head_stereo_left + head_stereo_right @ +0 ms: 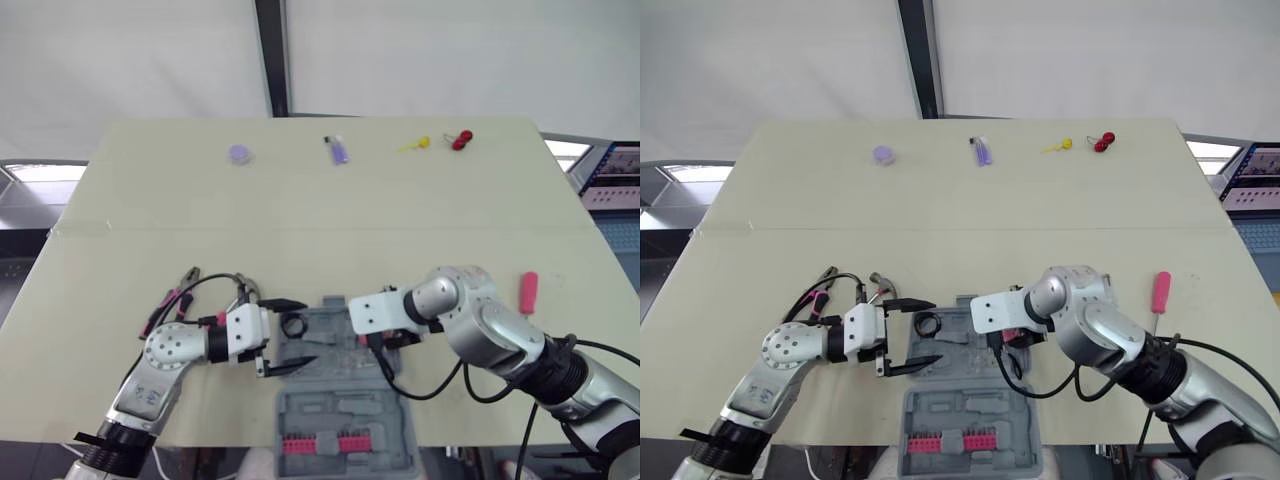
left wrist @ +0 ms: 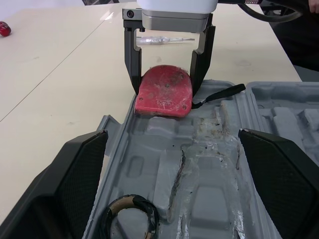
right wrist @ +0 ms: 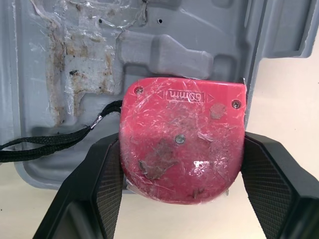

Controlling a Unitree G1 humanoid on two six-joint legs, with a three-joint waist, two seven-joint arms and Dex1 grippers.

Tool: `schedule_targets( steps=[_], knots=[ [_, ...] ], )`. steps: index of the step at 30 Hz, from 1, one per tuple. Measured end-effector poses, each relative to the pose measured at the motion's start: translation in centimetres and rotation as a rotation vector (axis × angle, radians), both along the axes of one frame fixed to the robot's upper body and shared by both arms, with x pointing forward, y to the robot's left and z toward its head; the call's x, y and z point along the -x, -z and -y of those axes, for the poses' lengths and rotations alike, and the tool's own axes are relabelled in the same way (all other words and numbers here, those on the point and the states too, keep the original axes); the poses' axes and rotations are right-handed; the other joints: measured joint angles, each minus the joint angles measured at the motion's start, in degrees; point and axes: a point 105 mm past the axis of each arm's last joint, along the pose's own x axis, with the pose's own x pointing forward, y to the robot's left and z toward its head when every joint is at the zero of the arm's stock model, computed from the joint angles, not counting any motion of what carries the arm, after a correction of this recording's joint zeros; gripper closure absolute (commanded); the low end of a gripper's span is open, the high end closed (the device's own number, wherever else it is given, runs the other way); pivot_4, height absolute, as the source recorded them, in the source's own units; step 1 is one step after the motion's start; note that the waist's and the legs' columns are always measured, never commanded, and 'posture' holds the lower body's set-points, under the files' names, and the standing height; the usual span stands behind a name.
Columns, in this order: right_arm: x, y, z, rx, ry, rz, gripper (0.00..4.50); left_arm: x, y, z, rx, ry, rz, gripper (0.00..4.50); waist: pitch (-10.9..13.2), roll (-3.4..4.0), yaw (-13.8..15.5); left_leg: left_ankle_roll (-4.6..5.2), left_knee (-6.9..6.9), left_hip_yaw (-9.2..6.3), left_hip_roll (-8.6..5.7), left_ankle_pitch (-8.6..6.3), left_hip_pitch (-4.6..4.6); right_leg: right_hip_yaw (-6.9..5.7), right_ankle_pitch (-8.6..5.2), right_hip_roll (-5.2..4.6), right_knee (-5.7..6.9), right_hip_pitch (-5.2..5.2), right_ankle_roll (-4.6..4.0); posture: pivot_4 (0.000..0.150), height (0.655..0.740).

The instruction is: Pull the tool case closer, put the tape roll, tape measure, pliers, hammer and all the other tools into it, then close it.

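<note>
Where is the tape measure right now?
The red tape measure is gripped in the right hand at the right edge of the open tool case, opposite the open left hand.

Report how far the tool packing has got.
Done: the tool case sits close and open, with the tape roll inside. In hand: the right end effector grips the tape measure at the case's edge. To do: pliers, screwdriver and far-edge small items lie outside; then close.

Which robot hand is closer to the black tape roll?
Left. The open left gripper sits right at the tape roll; the right gripper is across the tool case, holding the tape measure.
</note>
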Motion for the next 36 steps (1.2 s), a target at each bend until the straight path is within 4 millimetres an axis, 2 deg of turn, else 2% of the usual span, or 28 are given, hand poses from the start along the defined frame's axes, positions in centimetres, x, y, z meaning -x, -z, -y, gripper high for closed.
schedule_targets(
  steps=[36],
  knots=[
    [-0.09, 0.23, -0.06, -0.003, -0.001, 0.020, 1.62, -0.37, -0.31, 0.56, 0.020, -0.002, -0.008, 0.00, 0.0, 0.00, 0.0, 0.00, 0.00, 0.00, 0.00, 0.00, 0.00, 0.00, 0.00, 0.00, 0.00, 0.00, 0.00, 0.150, 0.7400]
  ],
)
